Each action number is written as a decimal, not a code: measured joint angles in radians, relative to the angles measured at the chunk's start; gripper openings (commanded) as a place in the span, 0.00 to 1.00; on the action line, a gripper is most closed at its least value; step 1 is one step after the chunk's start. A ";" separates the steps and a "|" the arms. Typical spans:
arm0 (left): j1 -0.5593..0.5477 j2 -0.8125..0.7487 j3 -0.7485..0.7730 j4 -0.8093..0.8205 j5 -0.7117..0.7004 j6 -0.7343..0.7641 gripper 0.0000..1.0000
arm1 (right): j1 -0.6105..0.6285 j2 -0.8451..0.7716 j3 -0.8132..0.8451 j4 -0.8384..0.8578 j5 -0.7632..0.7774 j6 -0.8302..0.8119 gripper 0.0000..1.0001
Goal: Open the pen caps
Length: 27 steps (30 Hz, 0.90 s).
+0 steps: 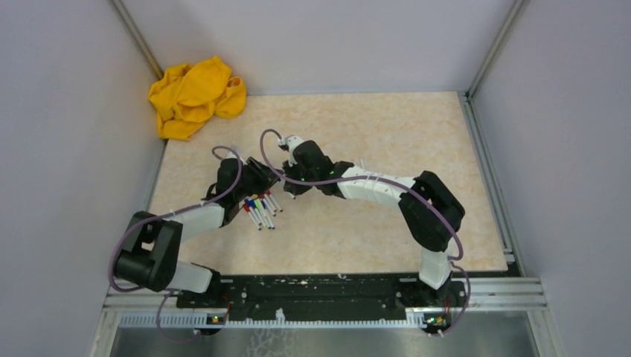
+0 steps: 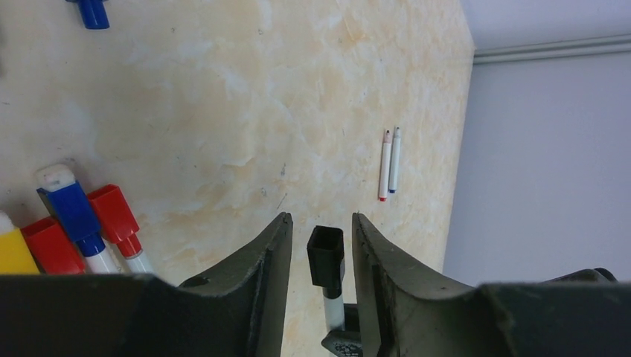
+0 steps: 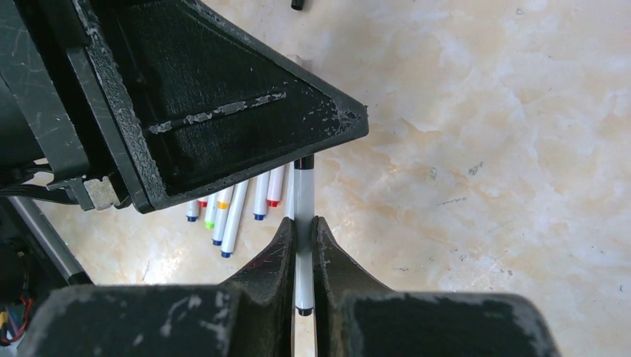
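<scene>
My right gripper is shut on a white-grey marker barrel and holds it above the table. The marker's black cap sits on its end, between the fingers of my left gripper. Those jaws are open, with a gap on each side of the cap. In the top view the two grippers, left and right, meet at the table's middle left. Several capped markers lie below them, with red, blue and yellow caps.
Two thin uncapped markers lie side by side near the table's edge. A loose blue cap lies apart from them. A crumpled yellow cloth sits at the back left corner. Grey walls enclose the table.
</scene>
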 measured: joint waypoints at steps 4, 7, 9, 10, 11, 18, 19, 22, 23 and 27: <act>-0.001 0.007 0.000 0.013 0.009 -0.005 0.19 | -0.007 -0.001 0.000 0.003 -0.006 0.006 0.00; -0.001 0.007 0.008 0.019 0.018 -0.009 0.08 | -0.010 -0.001 -0.001 0.002 -0.011 0.010 0.00; -0.001 0.007 0.011 0.022 0.021 -0.009 0.00 | -0.013 -0.002 -0.001 0.005 -0.012 0.014 0.00; -0.001 0.007 0.011 0.023 0.022 -0.010 0.00 | -0.013 -0.002 -0.001 0.005 -0.014 0.015 0.00; -0.002 0.007 0.011 0.023 0.024 -0.010 0.00 | -0.015 -0.002 -0.001 0.005 -0.015 0.015 0.00; -0.008 0.008 0.013 0.022 0.029 -0.012 0.00 | -0.015 -0.008 -0.009 0.012 -0.022 0.016 0.25; -0.009 0.008 0.014 0.022 0.030 -0.012 0.00 | -0.015 -0.008 -0.009 0.013 -0.022 0.014 0.25; -0.013 0.008 0.017 0.022 0.038 -0.016 0.00 | -0.017 -0.008 -0.009 0.016 -0.023 0.014 0.25; -0.014 0.008 0.020 0.022 0.040 -0.018 0.00 | -0.018 -0.008 -0.009 0.018 -0.024 0.014 0.26; -0.016 0.008 0.026 0.023 0.051 -0.023 0.00 | -0.020 -0.008 -0.009 0.026 -0.025 0.014 0.26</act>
